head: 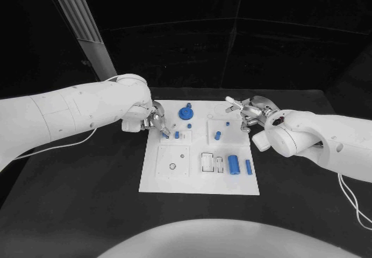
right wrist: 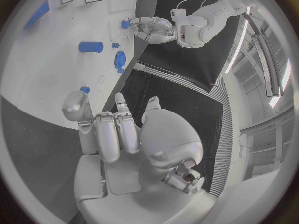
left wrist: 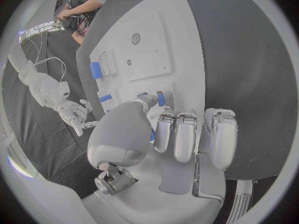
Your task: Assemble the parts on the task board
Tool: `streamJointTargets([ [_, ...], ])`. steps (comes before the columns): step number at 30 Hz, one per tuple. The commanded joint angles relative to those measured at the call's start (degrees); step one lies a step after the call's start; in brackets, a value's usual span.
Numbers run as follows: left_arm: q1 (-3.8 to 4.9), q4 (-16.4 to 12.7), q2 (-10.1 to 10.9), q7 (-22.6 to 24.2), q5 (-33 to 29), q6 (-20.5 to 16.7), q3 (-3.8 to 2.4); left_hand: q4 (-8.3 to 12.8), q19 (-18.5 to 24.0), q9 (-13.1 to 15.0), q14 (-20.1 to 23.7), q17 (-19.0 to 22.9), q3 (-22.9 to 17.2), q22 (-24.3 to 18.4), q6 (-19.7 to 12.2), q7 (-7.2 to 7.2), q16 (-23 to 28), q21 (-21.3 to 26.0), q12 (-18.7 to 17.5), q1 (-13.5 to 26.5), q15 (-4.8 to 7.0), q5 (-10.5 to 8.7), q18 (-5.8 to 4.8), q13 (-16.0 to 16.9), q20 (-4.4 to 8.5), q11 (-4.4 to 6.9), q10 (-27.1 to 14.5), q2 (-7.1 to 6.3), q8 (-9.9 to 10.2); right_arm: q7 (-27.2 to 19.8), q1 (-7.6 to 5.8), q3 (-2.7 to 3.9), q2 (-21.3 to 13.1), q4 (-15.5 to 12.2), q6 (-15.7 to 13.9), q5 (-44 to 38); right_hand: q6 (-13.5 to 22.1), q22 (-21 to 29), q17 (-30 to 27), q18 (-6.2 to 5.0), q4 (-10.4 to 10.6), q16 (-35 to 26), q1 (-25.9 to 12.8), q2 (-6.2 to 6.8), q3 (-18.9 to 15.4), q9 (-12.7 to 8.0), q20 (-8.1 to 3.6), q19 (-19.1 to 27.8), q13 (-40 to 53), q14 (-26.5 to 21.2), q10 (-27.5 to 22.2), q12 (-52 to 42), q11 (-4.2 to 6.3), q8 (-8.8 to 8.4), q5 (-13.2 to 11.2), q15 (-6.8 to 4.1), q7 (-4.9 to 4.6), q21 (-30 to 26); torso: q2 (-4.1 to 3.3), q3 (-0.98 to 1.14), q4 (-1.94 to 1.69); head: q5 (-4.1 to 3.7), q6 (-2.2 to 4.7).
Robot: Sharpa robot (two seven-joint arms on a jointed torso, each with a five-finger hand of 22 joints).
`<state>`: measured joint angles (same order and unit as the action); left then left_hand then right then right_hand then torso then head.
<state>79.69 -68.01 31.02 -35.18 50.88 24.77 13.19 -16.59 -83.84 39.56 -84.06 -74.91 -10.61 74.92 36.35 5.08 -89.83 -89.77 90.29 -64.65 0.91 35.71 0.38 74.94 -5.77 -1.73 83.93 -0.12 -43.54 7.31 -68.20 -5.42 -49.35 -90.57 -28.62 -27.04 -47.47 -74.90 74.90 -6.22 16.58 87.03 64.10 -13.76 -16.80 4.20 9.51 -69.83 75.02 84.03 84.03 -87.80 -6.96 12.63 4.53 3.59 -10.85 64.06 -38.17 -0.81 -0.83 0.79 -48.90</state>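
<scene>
Spreading under everything, the black desk carries the white rectangular task board between both hands. At the board's left edge the left hand hovers with fingers curled in, fingertips just beside a small blue peg; whether it grips anything I cannot tell. Over the opposite edge the right hand hangs with fingers apart, holding nothing. Between the hands sits a round blue ribbed knob, nearer the left hand. Blue cylinders lie towards the robot from the right hand.
</scene>
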Motion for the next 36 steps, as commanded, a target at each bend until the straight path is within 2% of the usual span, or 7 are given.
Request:
streamJointTargets([
  [1,-0.27,-0.05,0.01,-0.34,0.26,1.78,0.21,0.1,-6.16,0.08,-5.94,-15.09,-0.04,15.08,0.28,0.13,-0.17,-0.23,-0.29,-0.48,0.09,-0.29,-0.38,15.06,-0.04,-0.03,6.07,-0.07,0.18,-0.17,-0.08,0.03,0.04,-0.04,0.13,-0.19,0.33,-5.68,10.8,-0.25,0.01,0.36,-0.08,-0.48,-0.28,-0.06,-0.1,-0.31,12.18,2.47,3.08,-0.21,0.32,0.36,0.32,-0.42,-0.08,0.12,0.01,0.0,0.04,-0.03,-0.03],
  [10,-0.27,0.03,0.06,0.2,0.25,1.83,0.21,0.11,-6.16,0.09,-5.94,-15.09,-0.14,15.08,0.41,0.05,-0.17,-0.23,-0.29,-1.01,0.15,-0.04,-0.38,15.06,0.0,0.03,6.07,0.16,0.13,-0.12,-0.08,0.03,0.06,0.01,0.15,-0.19,0.33,-5.68,10.8,-0.25,0.01,0.36,-0.08,-0.48,-0.28,-0.06,-0.1,-0.31,12.18,2.47,3.08,-0.21,0.32,0.36,0.32,-0.42,-0.08,0.12,0.01,0.0,-0.01,-0.1,0.02],
  [14,-0.27,0.05,0.15,0.66,0.24,1.65,0.21,0.1,-6.16,0.09,-5.94,-15.09,-0.35,15.08,0.69,-0.09,-0.17,-0.23,-0.29,-2.2,0.31,1.61,-0.38,15.06,0.12,0.17,6.07,0.47,0.06,-0.06,-0.08,0.03,0.07,0.02,0.17,-0.19,0.33,-5.68,10.8,-0.25,0.01,0.36,-0.08,-0.48,-0.28,-0.06,-0.1,-0.31,12.18,2.47,3.08,-0.21,0.32,0.36,0.32,-0.42,-0.08,0.12,-0.02,-0.02,0.03,-0.12,0.04],
  [17,-0.27,0.08,0.18,1.09,0.21,1.58,0.21,0.2,-6.16,0.12,-5.94,-15.09,-0.82,15.08,0.9,-0.22,-0.17,-0.23,-0.29,-3.4,0.47,5.04,-0.38,15.06,0.26,0.31,6.07,0.7,-0.02,0.01,-0.08,0.03,0.08,0.03,0.18,-0.2,0.33,-5.68,10.8,-0.25,0.01,0.36,-0.08,-0.48,-0.28,-0.06,-0.1,-0.31,12.18,2.47,3.08,-0.21,0.32,0.36,0.32,-0.42,-0.08,0.12,-0.04,-0.03,0.02,-0.12,0.05],
  [21,-0.27,0.13,0.17,1.5,-0.37,1.62,0.21,0.41,-6.16,0.19,-5.94,-15.09,-1.42,15.08,1.06,-0.35,-0.17,-0.23,-0.29,-4.74,0.56,6.32,-0.38,15.06,0.37,0.44,6.07,0.99,-0.09,0.17,-0.08,0.03,0.08,0.04,0.22,-0.21,0.33,-5.68,10.8,-0.25,0.01,0.36,-0.08,-0.48,-0.28,-0.06,-0.1,-0.31,12.18,2.47,3.08,-0.21,0.32,0.36,0.32,-0.42,-0.08,0.12,-0.03,-0.02,0.02,-0.13,-0.01],
  [31,-0.27,0.27,0.15,1.77,-0.97,1.93,0.21,0.65,-6.16,0.25,-5.94,-15.09,-2.08,15.08,1.04,-0.41,-0.17,-0.23,-0.29,-5.76,0.62,6.65,-0.38,15.06,0.44,0.51,6.07,1.14,-0.12,0.4,-0.08,0.03,0.07,0.02,0.29,-0.24,0.36,-5.72,10.77,-0.26,0.0,0.36,0.13,-0.63,-0.29,-0.07,-0.1,-0.34,12.13,2.46,3.04,-0.19,0.33,0.42,0.34,-0.43,-0.08,0.08,-0.03,0.0,0.03,-0.14,-0.05],
  [36,-0.27,0.31,0.19,1.96,-1.02,2.2,0.21,0.51,-6.16,0.26,-5.94,-15.09,-1.93,15.08,1.03,-0.32,-0.17,-0.23,-0.29,-5.69,0.62,6.56,-0.38,15.06,0.45,0.46,6.07,0.78,-0.11,0.49,-0.08,0.03,0.08,0.03,0.33,-0.24,0.39,-5.74,10.75,-0.25,0.0,0.35,0.15,-0.64,-0.3,-0.08,-0.1,-0.36,12.13,2.44,3.03,-0.18,0.33,0.42,0.34,-0.43,-0.09,0.1,0.01,-0.02,0.04,-0.18,-0.11],
])
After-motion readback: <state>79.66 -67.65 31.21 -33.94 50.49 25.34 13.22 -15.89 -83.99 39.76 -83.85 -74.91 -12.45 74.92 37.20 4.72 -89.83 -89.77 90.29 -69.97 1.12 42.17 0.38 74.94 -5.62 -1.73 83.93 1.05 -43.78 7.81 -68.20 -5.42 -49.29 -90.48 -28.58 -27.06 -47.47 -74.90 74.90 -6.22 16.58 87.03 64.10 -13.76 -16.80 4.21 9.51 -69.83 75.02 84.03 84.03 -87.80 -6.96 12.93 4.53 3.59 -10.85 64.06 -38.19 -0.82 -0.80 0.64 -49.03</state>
